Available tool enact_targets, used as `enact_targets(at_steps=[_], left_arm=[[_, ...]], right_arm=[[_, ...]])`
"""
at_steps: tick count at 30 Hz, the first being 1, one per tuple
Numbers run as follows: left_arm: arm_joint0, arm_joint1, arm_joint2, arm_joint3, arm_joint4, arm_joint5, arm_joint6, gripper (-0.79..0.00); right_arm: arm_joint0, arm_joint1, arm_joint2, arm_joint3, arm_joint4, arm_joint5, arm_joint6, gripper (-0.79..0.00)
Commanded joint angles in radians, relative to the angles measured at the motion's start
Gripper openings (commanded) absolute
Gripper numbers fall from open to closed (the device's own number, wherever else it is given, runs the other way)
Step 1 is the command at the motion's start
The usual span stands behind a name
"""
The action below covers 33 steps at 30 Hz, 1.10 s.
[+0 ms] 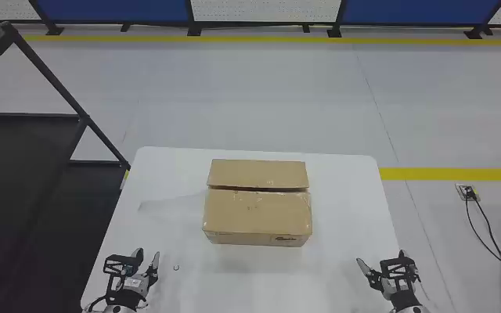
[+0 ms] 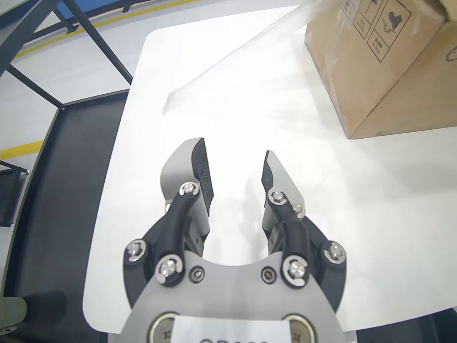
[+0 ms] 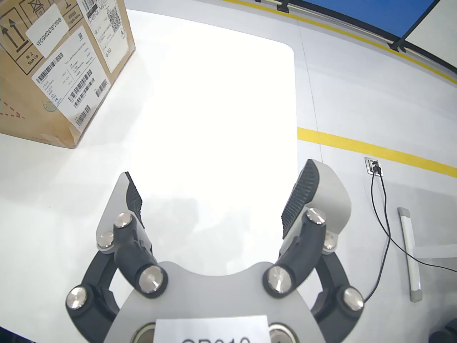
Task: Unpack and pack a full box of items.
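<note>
A brown cardboard box (image 1: pixel 257 202) stands in the middle of the white table (image 1: pixel 344 196), its top flaps closed with a seam across the far part. A strip of clear tape (image 2: pixel 250 42) hangs from the box's top down to the tabletop on its left side. The box's side with handling symbols (image 2: pixel 378 37) faces my left gripper; the side with white labels (image 3: pixel 68 58) faces my right. My left gripper (image 1: pixel 143 268) hovers open and empty near the table's front left corner. My right gripper (image 1: pixel 385 268) is open and empty near the front right corner.
A small ring-like object (image 1: pixel 176 268) lies on the table by the left gripper. A black rack with a dark shelf (image 1: pixel 39 188) stands left of the table. On the floor to the right are a socket with a black cable (image 3: pixel 378 194) and a yellow line (image 1: pixel 438 173).
</note>
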<state>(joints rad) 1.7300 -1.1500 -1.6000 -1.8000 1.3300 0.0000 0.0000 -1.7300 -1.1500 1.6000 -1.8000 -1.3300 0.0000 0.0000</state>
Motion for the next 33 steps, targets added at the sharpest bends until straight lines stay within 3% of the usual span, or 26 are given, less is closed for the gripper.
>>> enact_targets(at_steps=[1,14,15,18,23,33], left_arm=[[0.0,0.0,0.0,0.0,0.0,0.0,0.0,-0.429],[0.0,0.0,0.0,0.0,0.0,0.0,0.0,-0.426],[-0.001,0.0,0.001,-0.004,-0.002,-0.007,0.008,0.0],[0.007,0.002,-0.03,0.021,-0.023,-0.067,0.116,0.0],[-0.008,-0.001,-0.06,0.022,-0.073,-0.061,0.172,0.0],[-0.02,0.007,-0.137,0.002,-0.106,-0.231,0.313,0.0]], right_arm=[[0.0,0.0,0.0,0.0,0.0,0.0,0.0,-0.001],[0.0,0.0,0.0,0.0,0.0,0.0,0.0,0.0],[0.001,0.0,-0.001,-0.003,0.0,-0.002,-0.001,0.0],[-0.004,0.0,-0.015,-0.042,-0.023,-0.036,-0.004,0.0],[0.0,0.0,-0.029,-0.121,-0.023,-0.088,0.025,0.0],[0.013,-0.003,-0.044,-0.278,0.039,-0.146,0.088,0.0]])
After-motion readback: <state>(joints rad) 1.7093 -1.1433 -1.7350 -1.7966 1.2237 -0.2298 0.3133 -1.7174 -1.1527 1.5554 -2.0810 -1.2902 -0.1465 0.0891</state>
